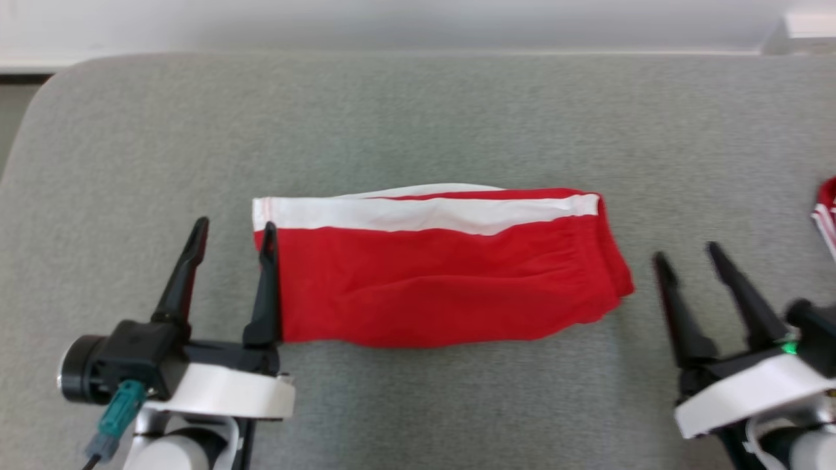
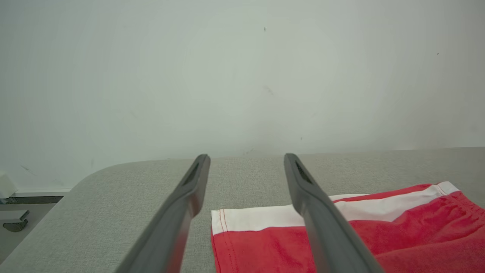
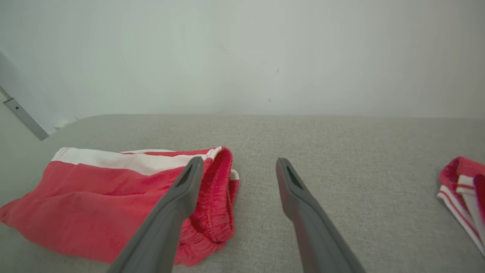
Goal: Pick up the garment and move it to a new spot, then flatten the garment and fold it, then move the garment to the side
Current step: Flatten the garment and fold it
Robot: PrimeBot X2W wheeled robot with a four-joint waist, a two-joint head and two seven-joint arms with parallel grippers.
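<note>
Two grippers sit nearest, both spread wide and holding nothing: the left gripper by the left end of the folded red garment, the right gripper just off its right end. The garment lies on the grey surface, white band farthest; another red-and-white cloth lies at the right

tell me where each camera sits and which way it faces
head view: on the head, looking forward and down at the red garment; left gripper lower left, right gripper lower right, both open.
left wrist view: on the left wrist, looking along its fingers over the garment's left end toward the wall.
right wrist view: on the right wrist, looking along its fingers past the garment's gathered end.
shared: all show the garment; head and right wrist views share a second red-and-white cloth.
</note>
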